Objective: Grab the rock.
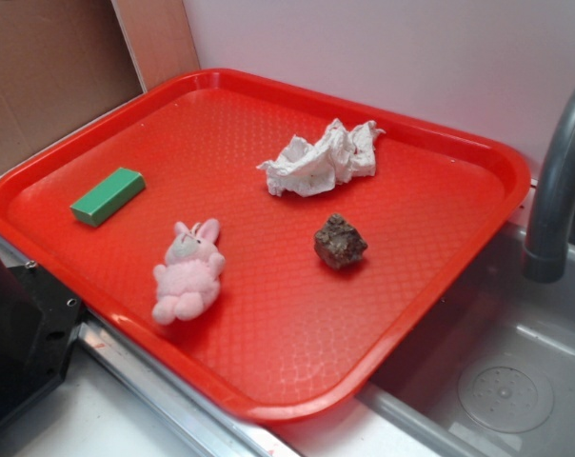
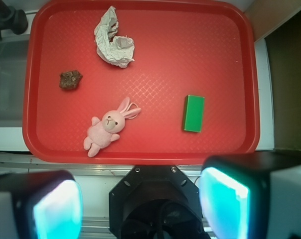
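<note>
Brown rock (image 1: 341,241) (image 2: 70,79) on red tray (image 1: 402,314) (image 2: 225,64), no legible writing, fingers (image 2: 56,206) spread apart.

rock (image 1: 340,241): dark brown-grey, mottled with lighter flecks
tray (image 1: 268,343): bright red, fine diamond-grid texture over the flat floor, smooth glossy rim
plush bunny (image 1: 189,271): pale pink body, whiter face, deeper pink inside the ears
tissue (image 1: 321,159): white, faint grey and brownish specks in the creases
block (image 1: 108,196): solid green, lighter on top, darker on the sides
faucet (image 1: 560,181): dull grey
tool pads (image 2: 224,207): glowing teal-cyan, in black housings
</note>
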### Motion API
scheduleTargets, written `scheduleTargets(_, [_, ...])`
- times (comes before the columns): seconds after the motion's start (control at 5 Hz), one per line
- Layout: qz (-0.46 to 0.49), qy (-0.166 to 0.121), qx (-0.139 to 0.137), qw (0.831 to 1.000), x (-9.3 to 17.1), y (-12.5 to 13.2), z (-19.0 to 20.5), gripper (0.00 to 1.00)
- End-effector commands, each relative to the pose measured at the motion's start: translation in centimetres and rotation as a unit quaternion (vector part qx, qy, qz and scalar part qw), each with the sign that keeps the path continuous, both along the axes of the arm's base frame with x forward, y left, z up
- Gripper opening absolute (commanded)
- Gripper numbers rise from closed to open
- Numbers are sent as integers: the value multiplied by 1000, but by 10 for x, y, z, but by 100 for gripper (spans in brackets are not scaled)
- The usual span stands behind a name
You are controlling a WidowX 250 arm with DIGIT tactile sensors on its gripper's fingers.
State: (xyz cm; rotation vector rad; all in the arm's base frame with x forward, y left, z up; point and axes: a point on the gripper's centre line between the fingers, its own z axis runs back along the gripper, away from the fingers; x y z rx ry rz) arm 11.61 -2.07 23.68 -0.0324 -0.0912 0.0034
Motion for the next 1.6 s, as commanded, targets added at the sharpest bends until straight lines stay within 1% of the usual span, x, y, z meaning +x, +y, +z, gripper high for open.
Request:
scheduleTargets(0.0, [0, 0, 0, 1000, 0, 0, 0, 100])
scheduleTargets(0.2, [-4, 1, 2, 1000, 6, 0, -4, 100])
scheduleTargets(0.4, [7, -5, 0, 1000, 14, 2, -8, 100])
scheduleTargets(0.6, [10, -3, 2, 1000, 21, 2, -13, 100])
scheduleTargets(0.8, [-28, -10, 7, 1000, 34, -1, -19, 100])
scheduleTargets(1.0, [-146, -19, 9, 989, 55, -11, -30, 100])
scheduleTargets(1.2, [-268, -42, 10, 962, 65, -29, -39, 100])
scheduleTargets(1.4, [-385, -76, 31, 919, 71, -47, -54, 100])
